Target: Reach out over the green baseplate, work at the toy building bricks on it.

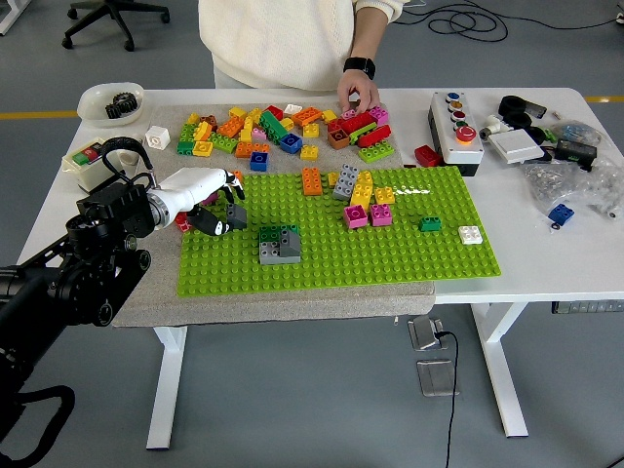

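L hand (213, 200) – only robot hand in view – sits over the L edge of the green baseplate (390, 255), fingers open beside a dark grey brick (235, 214). No grip on it yet, thumb tip close beside it, so contact not certain. Small red piece (182, 223) just L of the hand, partly hidden.

Key relation: nearest built piece is the grey/green stack (279, 244), to the R of the hand and a bit nearer the table's front edge; close by, not touching. Its long side runs L–R. R arm not in view, so L hand is the one to use.

Counts on the baseplate, L to R: 1 dark grey brick at hand, 1 grey/green stack, 1 orange brick (311, 180), 1 mixed cluster grey/yellow/pink (363, 199), 1 small green brick (430, 223), 1 white brick (470, 234).

Off the plate, far side: loose pile of bricks (283, 132), too many to count. A person's hand (359, 96) rests on the pile's R end. 1 button box (454, 131) further R.
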